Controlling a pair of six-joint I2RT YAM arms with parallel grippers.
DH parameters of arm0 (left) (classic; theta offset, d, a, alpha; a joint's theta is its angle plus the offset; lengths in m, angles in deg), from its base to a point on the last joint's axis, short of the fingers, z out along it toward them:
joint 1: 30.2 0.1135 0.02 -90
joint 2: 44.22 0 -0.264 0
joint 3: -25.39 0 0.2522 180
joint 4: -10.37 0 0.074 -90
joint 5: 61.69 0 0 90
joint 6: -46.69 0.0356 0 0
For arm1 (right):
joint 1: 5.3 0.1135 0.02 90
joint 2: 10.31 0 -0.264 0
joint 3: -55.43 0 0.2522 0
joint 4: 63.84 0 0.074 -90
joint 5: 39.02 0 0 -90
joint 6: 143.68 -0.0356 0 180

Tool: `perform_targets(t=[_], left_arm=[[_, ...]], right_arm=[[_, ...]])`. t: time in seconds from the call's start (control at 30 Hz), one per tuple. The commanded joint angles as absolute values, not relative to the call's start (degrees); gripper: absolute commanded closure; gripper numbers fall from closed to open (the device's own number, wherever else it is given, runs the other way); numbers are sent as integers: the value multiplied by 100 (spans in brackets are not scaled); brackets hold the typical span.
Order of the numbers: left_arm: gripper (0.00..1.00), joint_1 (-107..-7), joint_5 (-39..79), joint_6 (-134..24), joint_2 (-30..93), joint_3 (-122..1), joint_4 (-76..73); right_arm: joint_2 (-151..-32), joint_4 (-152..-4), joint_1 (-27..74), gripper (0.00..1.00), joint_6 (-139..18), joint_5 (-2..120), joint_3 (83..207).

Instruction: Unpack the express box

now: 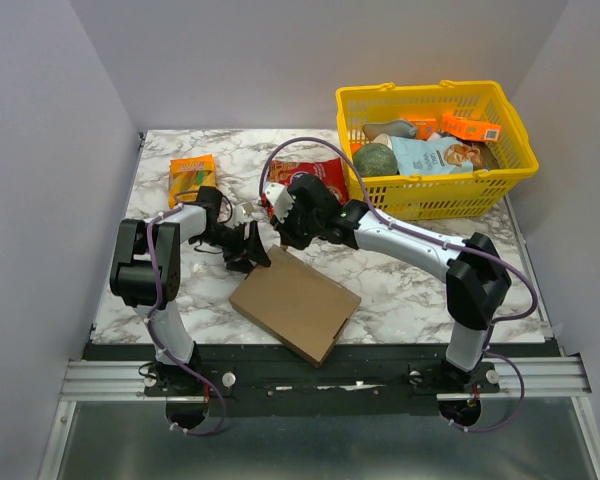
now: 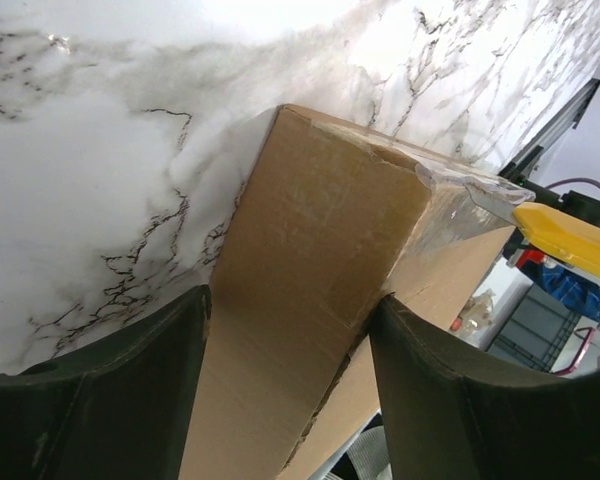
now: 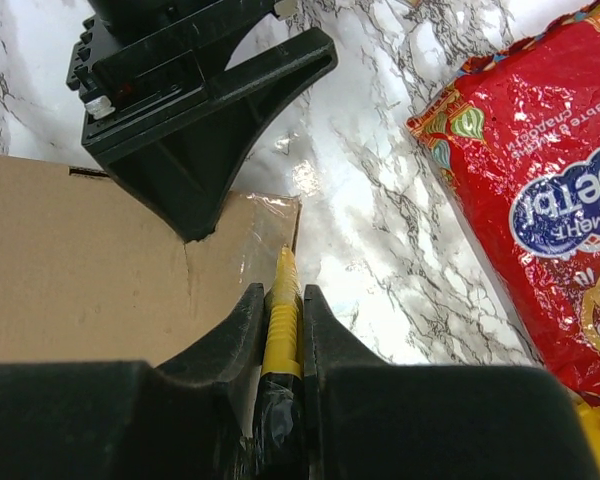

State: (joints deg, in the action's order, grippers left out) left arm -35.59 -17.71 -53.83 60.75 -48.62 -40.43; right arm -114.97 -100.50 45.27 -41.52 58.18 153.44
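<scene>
The express box [image 1: 295, 305], plain brown cardboard, lies flat near the table's front edge and is closed. My left gripper [image 1: 248, 250] is at its far corner. In the left wrist view its jaws [image 2: 292, 300] straddle the thickness of the box [image 2: 310, 290], and both fingers touch the cardboard. My right gripper [image 3: 280, 292] is shut on a yellow cutter [image 3: 283, 310]. The cutter's tip rests at the clear tape [image 3: 265, 215] on the same corner of the box [image 3: 80, 260]. One left finger [image 3: 200, 130] presses on the box top just beside the cutter.
A red snack bag [image 1: 310, 178] lies on the marble behind the grippers. An orange packet [image 1: 192, 178] lies at the back left. The yellow basket [image 1: 435, 195] at the back right holds several goods. Grey walls close in the table's left, back and right sides.
</scene>
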Motion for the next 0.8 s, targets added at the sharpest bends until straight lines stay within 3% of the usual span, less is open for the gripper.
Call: perform_targets(t=[0.0, 0.23, 0.5, 0.7, 0.73, 0.77], left_arm=[[33, -3495, -360, -5403, 6336, -4655, -3759], [64, -3416, -896, -5649, 6292, -4822, -3486], [82, -3302, -852, -5562, 6135, -4796, -3504], [77, -3249, -782, -5684, 5669, -4945, -3565], [60, -3249, -790, -5676, 5573, -5111, -3600], [51, -3249, -843, -5650, 5519, -5199, -3661]], right_arm=[[-11455, -11654, 4567, 100, -4173, 5801, 15049], [-11499, -11426, 4568, 100, -4129, 5731, 15163], [-11841, -11364, 4559, 99, -4050, 5661, 15690], [-11763, -11443, 4568, 100, -4015, 5678, 15612], [-11728, -11443, 4576, 100, -4015, 5687, 15559], [-11727, -11452, 4576, 100, -3997, 5696, 15541]])
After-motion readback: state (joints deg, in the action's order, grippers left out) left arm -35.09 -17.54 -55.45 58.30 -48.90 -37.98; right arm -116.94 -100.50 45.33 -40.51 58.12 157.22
